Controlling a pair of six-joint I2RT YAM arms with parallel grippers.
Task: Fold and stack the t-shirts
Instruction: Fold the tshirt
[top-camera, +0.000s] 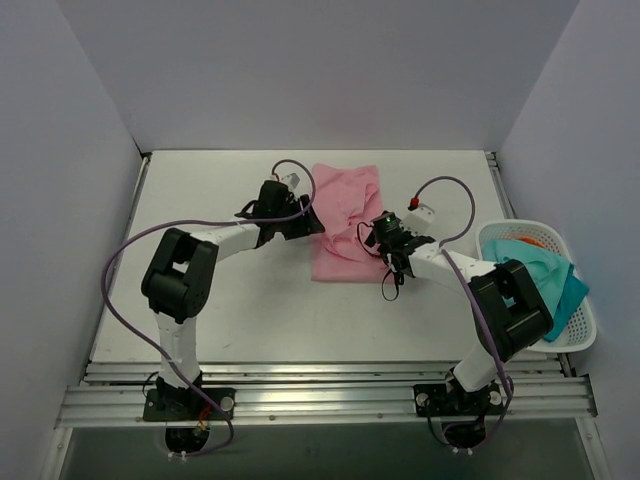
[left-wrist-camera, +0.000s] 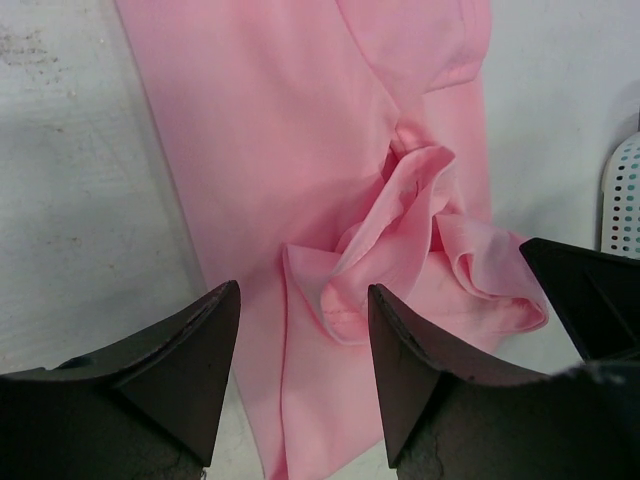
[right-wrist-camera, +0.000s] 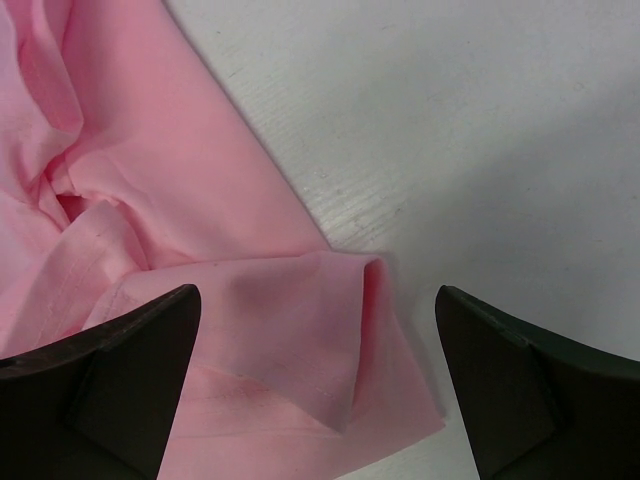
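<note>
Left gripper hovers half-spread, right gripper wide, both empty over the pink shirt; best pinch the curled corner cleanly.

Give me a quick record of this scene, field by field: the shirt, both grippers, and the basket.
shirt: pink t-shirt, mid-table, partly folded, bunched in the middle
left gripper: open, over the shirt's left edge, holding nothing
right gripper: open, over the shirt's near right corner, holding nothing
basket: white, at the right edge of the table, teal cloth inside
fold: not finished
</note>
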